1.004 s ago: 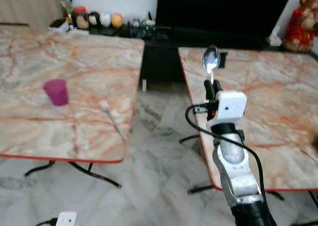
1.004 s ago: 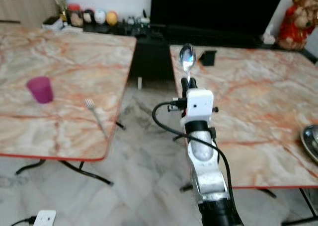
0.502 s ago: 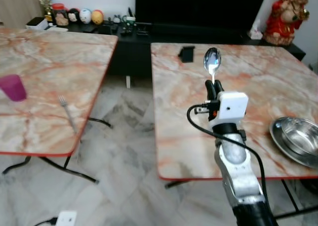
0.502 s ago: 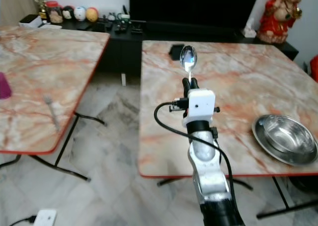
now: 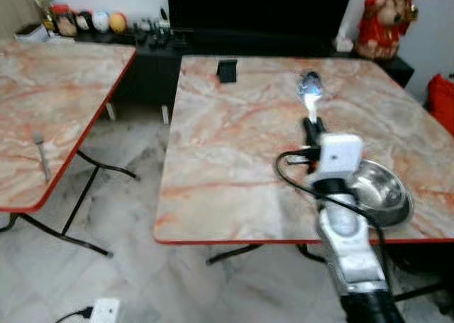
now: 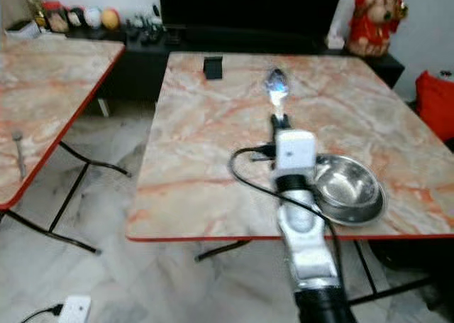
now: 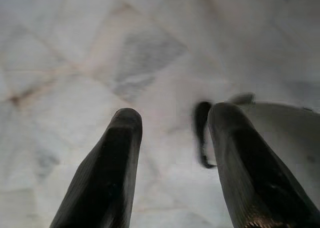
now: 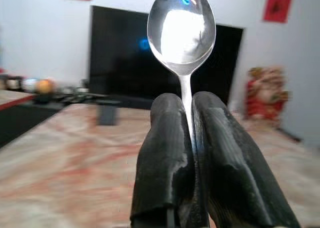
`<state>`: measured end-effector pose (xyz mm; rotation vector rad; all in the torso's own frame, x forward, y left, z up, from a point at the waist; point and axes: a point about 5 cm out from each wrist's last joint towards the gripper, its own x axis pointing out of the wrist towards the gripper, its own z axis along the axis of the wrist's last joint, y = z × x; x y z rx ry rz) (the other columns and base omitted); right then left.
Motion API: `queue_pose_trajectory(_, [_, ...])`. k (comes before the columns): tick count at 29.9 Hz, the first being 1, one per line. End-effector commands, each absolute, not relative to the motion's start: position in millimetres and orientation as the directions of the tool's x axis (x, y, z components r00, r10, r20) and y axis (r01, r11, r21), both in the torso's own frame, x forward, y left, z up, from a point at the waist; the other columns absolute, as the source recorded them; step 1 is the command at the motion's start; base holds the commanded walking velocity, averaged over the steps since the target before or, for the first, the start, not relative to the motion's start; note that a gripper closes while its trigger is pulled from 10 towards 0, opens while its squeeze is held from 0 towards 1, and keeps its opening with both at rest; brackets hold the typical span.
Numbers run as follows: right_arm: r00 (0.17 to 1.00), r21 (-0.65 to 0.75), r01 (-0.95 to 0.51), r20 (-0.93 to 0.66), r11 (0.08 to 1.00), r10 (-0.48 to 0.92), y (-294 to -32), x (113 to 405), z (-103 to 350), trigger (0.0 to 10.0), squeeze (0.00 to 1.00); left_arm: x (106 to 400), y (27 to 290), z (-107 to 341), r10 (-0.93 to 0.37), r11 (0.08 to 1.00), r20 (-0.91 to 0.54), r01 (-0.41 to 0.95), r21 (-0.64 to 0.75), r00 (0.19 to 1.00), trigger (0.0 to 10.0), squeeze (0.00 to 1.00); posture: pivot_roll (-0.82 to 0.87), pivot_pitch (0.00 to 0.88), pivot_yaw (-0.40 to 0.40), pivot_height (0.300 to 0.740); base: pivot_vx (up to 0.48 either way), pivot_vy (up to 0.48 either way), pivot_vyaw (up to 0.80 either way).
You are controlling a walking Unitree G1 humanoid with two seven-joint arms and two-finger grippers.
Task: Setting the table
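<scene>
My right gripper is shut on a silver spoon, held nearly level with its bowl forward, over the near part of the marble table. In the right wrist view the spoon sticks out from between the two black fingers. A steel bowl sits on that table just right of my right arm, near the front edge. My left gripper hangs open over the tiled floor. A fork lies near the edge of the second marble table to the left.
A small black object stands at the far side of the near table. Behind are a dark TV cabinet, a red figurine and ornaments. A tiled gap separates the tables. The white housing of my left gripper is above the floor.
The camera has swung to the right: the left table slid partly out of view and its purple cup fully, and the right table with the steel bowl now lies before me. The spoon stays gripped.
</scene>
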<state>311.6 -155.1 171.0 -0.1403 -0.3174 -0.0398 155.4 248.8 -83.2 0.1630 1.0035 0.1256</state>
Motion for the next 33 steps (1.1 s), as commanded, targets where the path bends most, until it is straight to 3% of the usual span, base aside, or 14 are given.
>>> queue_pose_trajectory(1, [0.942,-0.118,0.039,0.335,0.992,0.002,-147.5,312.7,177.4,10.0,0.00,151.9,253.4,-83.2,0.185,0.978,-0.832,-0.013,0.210,0.523,10.0,0.00,0.06,0.000,-0.064,0.728,0.000,-0.330,0.00])
queue_pose_trajectory(15, [0.945,-0.126,0.074,0.326,0.989,-0.029,-156.3,312.7,175.6,10.0,0.00,137.1,254.7,-88.1,0.189,0.977,-0.845,-0.013,0.211,0.500,10.0,0.00,0.06,0.000,-0.060,0.728,0.000,-0.327,0.00])
queue_pose_trajectory(33, [0.941,-0.126,0.125,0.329,0.984,-0.077,-171.4,314.7,177.7,10.0,0.00,154.3,253.5,-82.2,0.178,0.982,-0.829,-0.038,0.187,0.530,10.0,0.00,0.06,0.000,-0.059,0.728,0.000,0.000,0.00])
